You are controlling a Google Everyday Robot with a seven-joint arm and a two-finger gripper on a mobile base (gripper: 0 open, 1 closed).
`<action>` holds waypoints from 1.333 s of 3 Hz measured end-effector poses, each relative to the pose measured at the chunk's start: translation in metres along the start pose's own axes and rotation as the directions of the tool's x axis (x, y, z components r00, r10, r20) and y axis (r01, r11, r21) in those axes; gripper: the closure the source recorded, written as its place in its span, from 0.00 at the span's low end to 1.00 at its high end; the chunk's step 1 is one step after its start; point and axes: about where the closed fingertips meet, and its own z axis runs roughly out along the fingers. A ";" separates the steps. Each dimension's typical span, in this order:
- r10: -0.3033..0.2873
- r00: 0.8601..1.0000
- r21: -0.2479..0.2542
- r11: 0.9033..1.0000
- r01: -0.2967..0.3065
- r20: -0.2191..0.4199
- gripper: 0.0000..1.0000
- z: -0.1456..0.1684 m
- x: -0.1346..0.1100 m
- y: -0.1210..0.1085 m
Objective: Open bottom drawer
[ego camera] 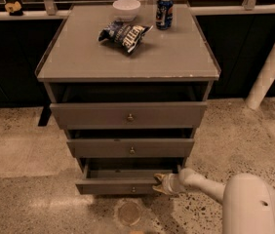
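The grey cabinet point(127, 57) has three drawers. The bottom drawer point(115, 186) is the lowest one, with a small round metal knob point(133, 189). It stands pulled out a little, showing a strip of grey interior. My gripper point(160, 184) is at the right end of the bottom drawer's front, at the top edge, reaching in from the lower right on a white arm point(245, 204). The middle drawer point(130, 147) and top drawer point(127, 114) also stand slightly out.
On the cabinet top lie a white bowl point(127, 8), a blue can point(165, 12) and a chip bag point(124, 33). A round floor mark point(129, 212) is in front of the cabinet. A white pole point(272, 62) leans at right.
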 end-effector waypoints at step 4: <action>0.008 1.000 -0.012 1.000 -0.008 -0.005 1.00 -0.006 -0.002 0.018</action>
